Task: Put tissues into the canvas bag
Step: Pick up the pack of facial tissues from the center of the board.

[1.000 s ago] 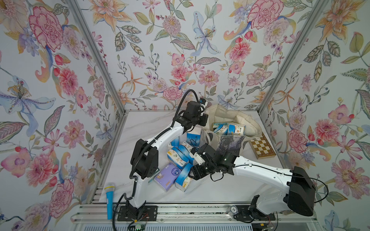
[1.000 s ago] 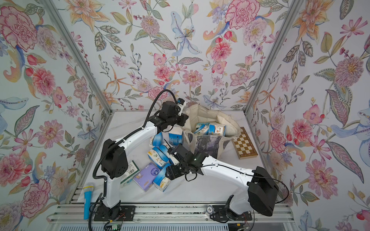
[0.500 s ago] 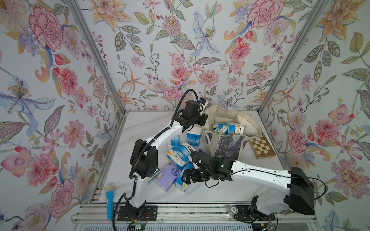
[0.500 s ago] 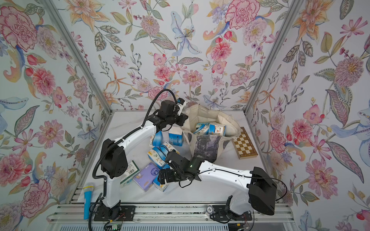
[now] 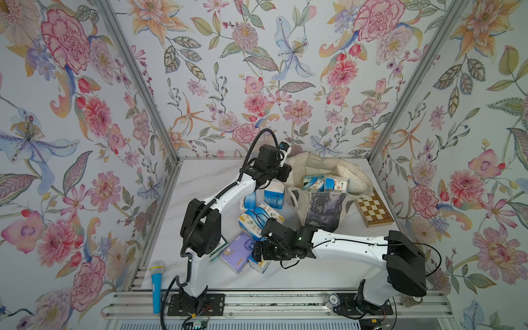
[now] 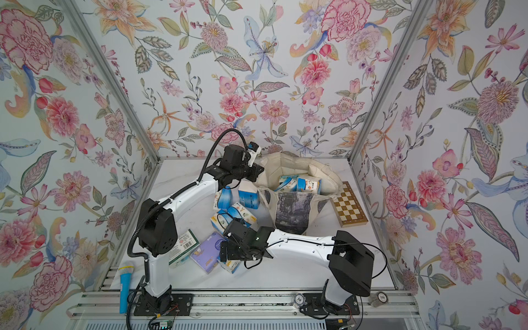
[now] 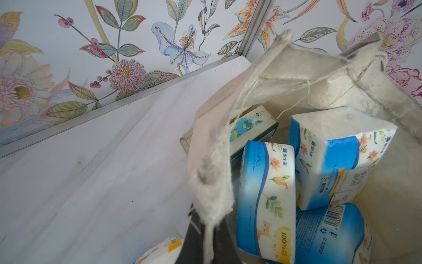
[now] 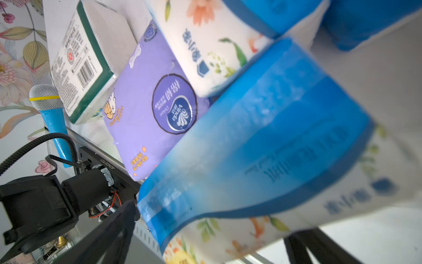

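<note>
- An aluminium rail [image 5: 257, 303] runs along the front edge. A blue toy microphone [image 5: 156, 281] lies at its left end, pointing away from the camera.
- The table [image 5: 300, 274] is white marble-look and flat.
- The right arm [image 5: 357, 251] stretches low and leftward from its near-right base.
- The right gripper [image 5: 258, 254] has its jaws spread wide. In the wrist view its fingers [image 8: 109, 233] straddle a blue-and-white pack [image 8: 262, 160]; I cannot tell whether the pads touch it.
- That pack lies slantwise to the front edge, against a lilac pack [image 5: 238, 253] lying flat and cornerwise.
- A green-and-white pack [image 6: 183, 247] lies just left of the lilac one, barcode up.
- Further in, a loose pile of packs [image 5: 257, 214] sits between the arms, one standing on end.
- The left arm [image 5: 201, 228] rises from the near left, elbow high, forearm reaching away.
- The left gripper [image 5: 283, 174] is closed on the canvas bag's rim, pinching the fabric.
- The canvas bag [image 5: 323, 211] sits far right, mouth up and printed front facing near. Several blue-and-white tissues [image 7: 265, 196] lie inside.
- A chessboard [image 5: 374, 210] lies just right of the bag.
- Floral walls [image 5: 257, 71] close in three sides.
</note>
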`<act>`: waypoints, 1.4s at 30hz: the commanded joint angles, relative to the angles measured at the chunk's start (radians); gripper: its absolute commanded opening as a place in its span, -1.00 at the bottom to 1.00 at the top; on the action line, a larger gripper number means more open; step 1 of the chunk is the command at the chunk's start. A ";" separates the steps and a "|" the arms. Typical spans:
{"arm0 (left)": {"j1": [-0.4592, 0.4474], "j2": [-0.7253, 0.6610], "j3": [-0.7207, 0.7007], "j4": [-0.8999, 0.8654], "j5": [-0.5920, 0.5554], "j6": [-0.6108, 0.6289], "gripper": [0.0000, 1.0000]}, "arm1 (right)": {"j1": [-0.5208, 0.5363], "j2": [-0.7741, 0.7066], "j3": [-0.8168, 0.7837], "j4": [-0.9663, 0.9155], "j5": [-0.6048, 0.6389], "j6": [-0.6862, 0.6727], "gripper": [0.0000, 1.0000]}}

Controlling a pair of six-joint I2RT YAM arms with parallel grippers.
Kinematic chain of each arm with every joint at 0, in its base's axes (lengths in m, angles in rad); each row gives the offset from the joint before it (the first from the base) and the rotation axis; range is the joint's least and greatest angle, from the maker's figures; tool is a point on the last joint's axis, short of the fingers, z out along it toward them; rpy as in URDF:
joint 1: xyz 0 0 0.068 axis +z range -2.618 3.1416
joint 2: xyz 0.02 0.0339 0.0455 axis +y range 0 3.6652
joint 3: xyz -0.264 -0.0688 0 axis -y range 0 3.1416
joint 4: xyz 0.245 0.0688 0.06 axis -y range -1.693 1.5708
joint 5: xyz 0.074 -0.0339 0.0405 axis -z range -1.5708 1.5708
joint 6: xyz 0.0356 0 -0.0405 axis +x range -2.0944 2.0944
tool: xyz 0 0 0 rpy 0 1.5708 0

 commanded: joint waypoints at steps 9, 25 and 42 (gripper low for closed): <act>0.044 -0.069 -0.051 0.055 0.025 0.020 -1.00 | -0.015 0.063 0.028 0.027 0.022 0.045 0.98; 0.051 -0.052 -0.038 0.063 0.047 0.018 -1.00 | -0.081 0.033 0.003 -0.174 0.043 -0.094 1.00; 0.053 -0.054 -0.032 0.074 0.052 0.005 -1.00 | -0.140 -0.046 0.065 -0.330 0.045 -0.224 0.99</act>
